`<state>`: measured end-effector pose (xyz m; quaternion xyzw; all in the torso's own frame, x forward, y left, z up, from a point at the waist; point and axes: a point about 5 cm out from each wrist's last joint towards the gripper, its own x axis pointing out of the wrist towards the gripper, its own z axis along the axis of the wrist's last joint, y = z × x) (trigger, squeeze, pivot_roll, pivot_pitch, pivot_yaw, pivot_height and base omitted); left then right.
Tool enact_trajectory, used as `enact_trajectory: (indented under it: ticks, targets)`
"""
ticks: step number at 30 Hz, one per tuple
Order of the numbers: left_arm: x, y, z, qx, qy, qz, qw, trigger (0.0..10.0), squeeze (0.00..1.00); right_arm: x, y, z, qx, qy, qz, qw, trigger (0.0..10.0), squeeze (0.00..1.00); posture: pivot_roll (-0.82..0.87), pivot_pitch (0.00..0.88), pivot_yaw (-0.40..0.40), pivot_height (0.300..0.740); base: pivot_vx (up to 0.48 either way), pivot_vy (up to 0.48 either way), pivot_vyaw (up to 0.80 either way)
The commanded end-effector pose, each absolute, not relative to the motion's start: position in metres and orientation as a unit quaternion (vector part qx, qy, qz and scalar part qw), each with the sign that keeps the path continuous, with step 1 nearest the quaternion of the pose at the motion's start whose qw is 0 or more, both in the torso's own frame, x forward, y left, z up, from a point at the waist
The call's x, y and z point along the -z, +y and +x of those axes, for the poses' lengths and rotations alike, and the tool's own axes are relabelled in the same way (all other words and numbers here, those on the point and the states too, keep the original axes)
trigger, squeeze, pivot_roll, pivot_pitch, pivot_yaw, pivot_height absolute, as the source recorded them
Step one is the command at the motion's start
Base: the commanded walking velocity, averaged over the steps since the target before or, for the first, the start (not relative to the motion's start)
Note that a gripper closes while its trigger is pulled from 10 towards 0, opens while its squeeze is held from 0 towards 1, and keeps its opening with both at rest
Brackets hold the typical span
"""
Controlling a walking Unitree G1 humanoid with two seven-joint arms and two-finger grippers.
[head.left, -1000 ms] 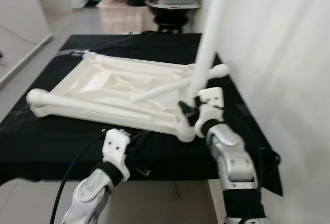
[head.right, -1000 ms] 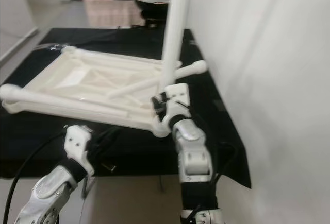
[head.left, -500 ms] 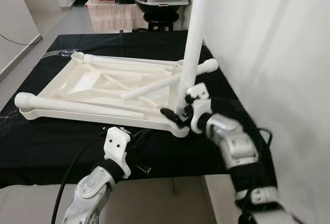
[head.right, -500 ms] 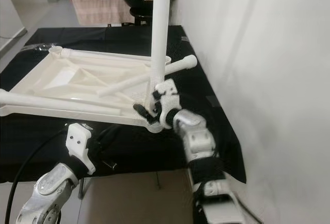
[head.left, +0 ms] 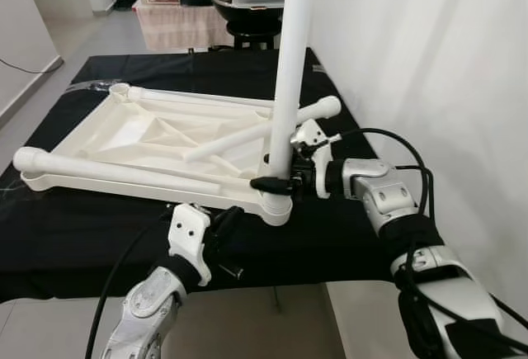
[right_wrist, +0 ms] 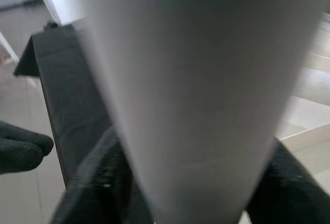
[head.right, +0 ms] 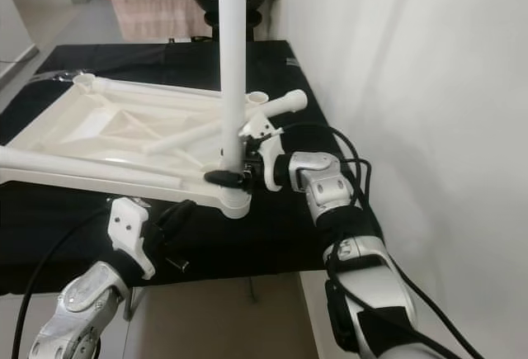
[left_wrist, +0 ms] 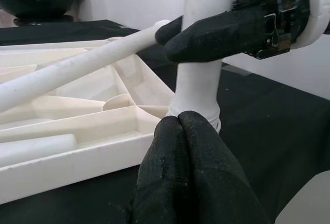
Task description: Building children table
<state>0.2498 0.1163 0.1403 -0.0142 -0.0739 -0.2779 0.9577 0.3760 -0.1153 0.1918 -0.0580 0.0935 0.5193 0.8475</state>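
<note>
Currently the white plastic children's table top [head.left: 157, 140] lies upside down on the black-covered work table [head.left: 74, 235], with one long white tubular leg [head.left: 290, 62] standing upright in the corner socket [head.left: 275, 202] at its near right. The right gripper [head.left: 276, 182] clamps this leg low down, just above the socket, a black finger on each side. The left gripper [head.left: 221, 225] hovers near the table's near edge, its fingers [left_wrist: 188, 172] pressed together and holding nothing, just in front of the socket. The leg may not be fully seated, so if the right gripper lets go too soon the tall tube could tip toward the white wall [head.left: 429, 62]. Sideways pull from the arm could also drag the light table top over the cloth or lift that corner. Three loose white legs [head.left: 115, 173] lying across the underside could roll off.
</note>
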Motion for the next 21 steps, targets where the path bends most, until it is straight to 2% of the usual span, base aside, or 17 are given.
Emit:
enact_trajectory:
  ticks: [1,3,8,9,12,13,14,15,16,17,18,19,20,21]
  targets:
    - [-0.138,0.116,0.248,0.278,-0.068,-0.011,0.958,10.0,0.0,-0.188,-0.107,0.373,-0.547,0.1,-0.042,0.83,0.0,0.0,0.05,0.061,-0.042,0.74,0.0,0.0,0.0]
    - [-0.138,0.116,0.247,0.278,-0.068,-0.01,0.958,10.0,0.0,-0.187,-0.112,0.371,-0.558,0.099,-0.036,0.823,0.0,0.0,0.04,0.067,-0.041,0.74,0.0,0.0,0.0]
    - [-0.139,0.116,0.247,0.278,-0.068,-0.012,0.958,10.0,0.0,-0.181,-0.122,0.37,-0.548,0.102,-0.038,0.829,0.0,0.0,0.03,0.074,-0.037,0.74,0.0,0.0,0.0]
    - [-0.139,0.116,0.247,0.279,-0.068,-0.013,0.958,10.0,0.0,-0.177,-0.129,0.369,-0.528,0.103,-0.039,0.842,0.0,0.0,0.02,0.084,-0.031,0.74,0.0,0.0,0.0]
    - [-0.139,0.117,0.246,0.28,-0.068,-0.014,0.958,10.0,0.0,-0.174,-0.133,0.369,-0.513,0.106,-0.045,0.851,0.0,0.0,0.02,0.084,-0.031,0.74,0.0,0.0,0.0]
    - [-0.14,0.117,0.246,0.28,-0.068,-0.014,0.958,10.0,0.0,-0.169,-0.139,0.368,-0.482,0.113,-0.051,0.867,0.0,0.0,0.02,0.095,-0.033,0.74,0.0,0.0,0.0]
    - [-0.14,0.118,0.246,0.279,-0.068,-0.014,0.958,10.0,0.0,-0.159,-0.144,0.368,-0.414,0.126,-0.048,0.9,0.0,0.0,0.02,0.099,-0.038,0.74,0.0,0.0,0.0]
    - [-0.14,0.118,0.246,0.279,-0.068,-0.014,0.958,10.0,0.0,-0.153,-0.147,0.367,-0.363,0.136,-0.046,0.921,0.0,0.0,0.02,0.1,-0.039,0.74,0.0,0.0,0.0]
    - [-0.141,0.12,0.246,0.279,-0.068,-0.013,0.958,10.0,0.0,-0.144,-0.15,0.366,-0.214,0.139,-0.03,0.966,0.0,0.0,0.01,0.105,-0.037,0.74,0.0,0.0,0.0]
    - [-0.141,0.12,0.246,0.279,-0.068,-0.013,0.958,10.0,0.0,-0.144,-0.15,0.366,-0.214,0.139,-0.03,0.966,0.0,0.0,0.01,0.105,-0.037,0.74,0.0,0.0,0.0]
    - [-0.141,0.121,0.246,0.278,-0.068,-0.013,0.958,10.0,0.0,-0.135,-0.156,0.358,-0.086,0.156,0.001,0.984,0.0,0.0,0.01,0.109,-0.035,0.74,0.0,0.0,0.0]
    - [-0.141,0.121,0.246,0.278,-0.068,-0.013,0.958,10.0,0.0,-0.135,-0.156,0.358,-0.086,0.156,0.001,0.984,0.0,0.0,0.01,0.109,-0.035,0.74,0.0,0.0,0.0]
    - [-0.141,0.124,0.246,0.276,-0.067,-0.01,0.959,10.0,0.0,-0.125,-0.143,0.333,-0.065,0.162,-0.007,0.985,0.0,0.0,0.01,0.113,-0.01,0.74,0.0,0.0,0.0]
    - [-0.141,0.124,0.246,0.276,-0.067,-0.01,0.959,10.0,0.0,-0.125,-0.143,0.333,-0.065,0.162,-0.007,0.985,0.0,0.0,0.01,0.113,-0.01,0.74,0.0,0.0,0.0]
